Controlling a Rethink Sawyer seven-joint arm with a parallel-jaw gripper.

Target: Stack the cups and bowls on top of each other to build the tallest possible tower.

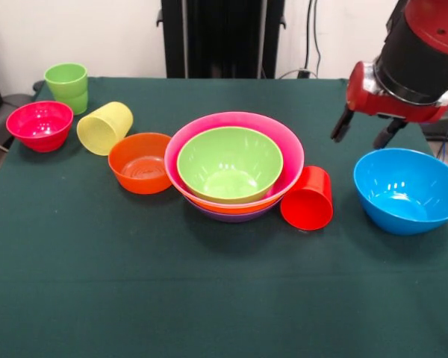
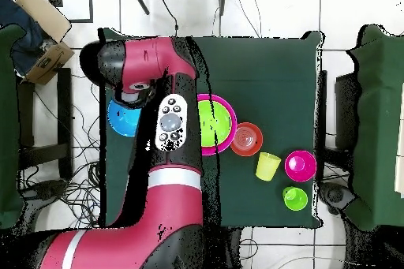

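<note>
The blue bowl (image 1: 407, 189) is sitting upright near the table edge, well apart from the tower (image 1: 235, 165), with the red cup (image 1: 308, 198) lying on its side against the tower's base. Behind and above the bowl, the gripper (image 1: 364, 128) is hanging empty, fingers apart. A shallow pinch on that glossy rim risks slipping, and carrying it across could knock the cup rolling.

Around the green table

A dark green tablecloth (image 1: 209, 306) covers the table; a black stand (image 1: 222, 37) rises at top centre, cardboard boxes (image 2: 43, 33) sit upper left overhead, cables (image 2: 55, 191) trail lower left.
</note>
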